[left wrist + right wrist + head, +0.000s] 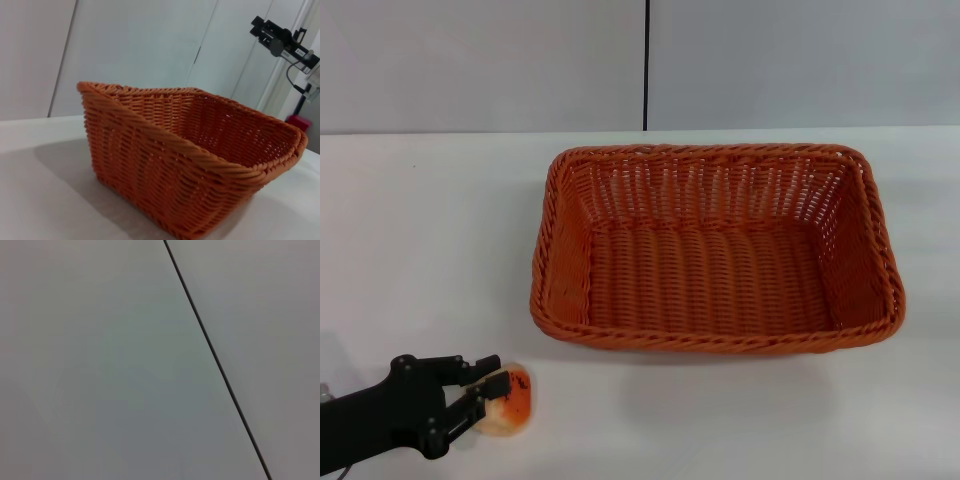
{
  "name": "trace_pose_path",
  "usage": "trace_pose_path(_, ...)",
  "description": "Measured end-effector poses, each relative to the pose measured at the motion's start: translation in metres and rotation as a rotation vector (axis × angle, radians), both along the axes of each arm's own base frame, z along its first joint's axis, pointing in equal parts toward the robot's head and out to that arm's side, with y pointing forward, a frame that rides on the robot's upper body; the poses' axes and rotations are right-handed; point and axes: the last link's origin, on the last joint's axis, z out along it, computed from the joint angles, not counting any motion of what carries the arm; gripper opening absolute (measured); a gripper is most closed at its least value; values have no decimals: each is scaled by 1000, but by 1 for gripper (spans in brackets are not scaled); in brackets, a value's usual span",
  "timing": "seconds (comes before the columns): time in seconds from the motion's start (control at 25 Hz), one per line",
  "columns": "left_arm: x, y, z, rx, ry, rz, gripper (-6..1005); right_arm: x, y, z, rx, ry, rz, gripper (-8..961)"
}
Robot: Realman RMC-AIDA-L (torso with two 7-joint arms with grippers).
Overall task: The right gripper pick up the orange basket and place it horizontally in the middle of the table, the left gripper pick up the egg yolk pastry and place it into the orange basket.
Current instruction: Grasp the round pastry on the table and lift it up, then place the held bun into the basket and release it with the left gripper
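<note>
The orange basket (716,250) lies level in the middle of the table (420,230), empty, its long side running left to right. It fills the left wrist view (190,160) from low and close. The egg yolk pastry (511,401), pale with an orange-red patch, rests on the table near the front left corner, left of and nearer than the basket. My left gripper (485,385) comes in from the left edge, its two black fingers pinching the pastry's left side. My right gripper is out of the head view; its wrist camera shows only the grey wall.
A grey wall (520,60) with a dark vertical seam (646,60) stands behind the table. Bare tabletop lies left of and in front of the basket. My right gripper on its arm (282,42) shows far off in the left wrist view.
</note>
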Motion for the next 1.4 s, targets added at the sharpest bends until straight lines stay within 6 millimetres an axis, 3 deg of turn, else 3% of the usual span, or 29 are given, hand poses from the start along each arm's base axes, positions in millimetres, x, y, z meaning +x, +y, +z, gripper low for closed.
trace_pose_path(0.16, 1, 4, 1, 3, 5, -14, 190, 0, 2, -1, -5, 0, -7, 511)
trace_pose_path(0.56, 1, 15, 13, 38, 12, -20, 49, 2, 1, -1, -4, 0, -13, 511)
trace_pose_path(0.88, -14, 27, 51, 242, -11, 70, 48, 6, -4, 0, -3, 0, -24, 511)
trace_pose_path(0.96, -14, 37, 66, 391, -80, 122, 47, 7, -6, 0, -2, 0, -28, 511)
trace_pose_path(1.08, -12, 39, 68, 421, -104, 129, 46, 8, -8, 0, -1, 0, -30, 511)
trace_pose_path(1.2, 16, 64, 62, 468, -226, 63, 45, 10, -10, 0, -3, 0, -34, 511)
trace_pose_path(1.24, 16, 64, 62, 468, -226, 63, 45, 10, -10, -1, -5, 2, -34, 511)
trace_pose_path(1.28, 35, 77, 54, 452, -273, 3, 45, 10, -11, -1, -7, 4, -34, 511)
trace_pose_path(1.36, 56, 90, 42, 414, -311, -54, 45, 10, -11, -1, -8, 6, -34, 511)
trace_pose_path(1.4, 56, 90, 42, 414, -311, -54, 45, 10, -11, -2, -10, 7, -34, 511)
